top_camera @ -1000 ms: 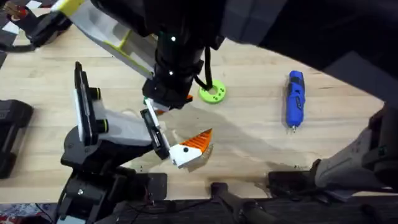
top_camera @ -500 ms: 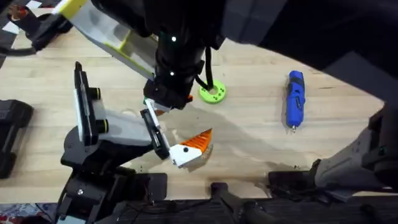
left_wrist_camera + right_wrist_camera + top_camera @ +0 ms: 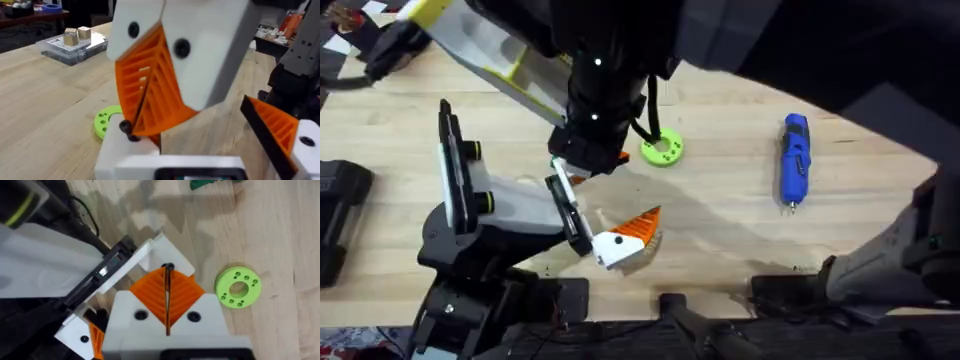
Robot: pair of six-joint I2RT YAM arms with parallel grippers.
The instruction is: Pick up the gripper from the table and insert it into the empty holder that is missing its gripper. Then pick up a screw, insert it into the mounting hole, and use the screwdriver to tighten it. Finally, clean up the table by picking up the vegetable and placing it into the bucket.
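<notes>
Two sets of orange ribbed pads, and only the right gripper's are pressed together. The left wrist view shows the right gripper's white fingers (image 3: 210, 55) closed pad to pad. A small black bit (image 3: 126, 128) sits right at the tips; it may be a screw, but the close view makes that hard to confirm. The right wrist view shows them closed too, with only a thin dark seam running between its pads and a dark speck at the tip.

From overhead, the holder (image 3: 520, 205) stands at the lower left of the table (image 3: 720, 230), its white-grey body on the black stand and its slim black rail (image 3: 567, 215) angling toward the middle. The holder's mounted finger, white with an orange wedge, sits at the rail's near end and touches it. It also shows in the left wrist view (image 3: 275, 131) and the right wrist view (image 3: 92, 336). One arm's dark wrist (image 3: 595, 130) hangs over the rail's far end. In the right wrist view, the closed pads sit directly above a white piece (image 3: 172, 255) at that end.

A green disc (image 3: 661, 149) lies just beside that wrist on the bare wood. The screwdriver (image 3: 794, 160), blue with its tip toward the near edge, lies well apart to the right.
</notes>
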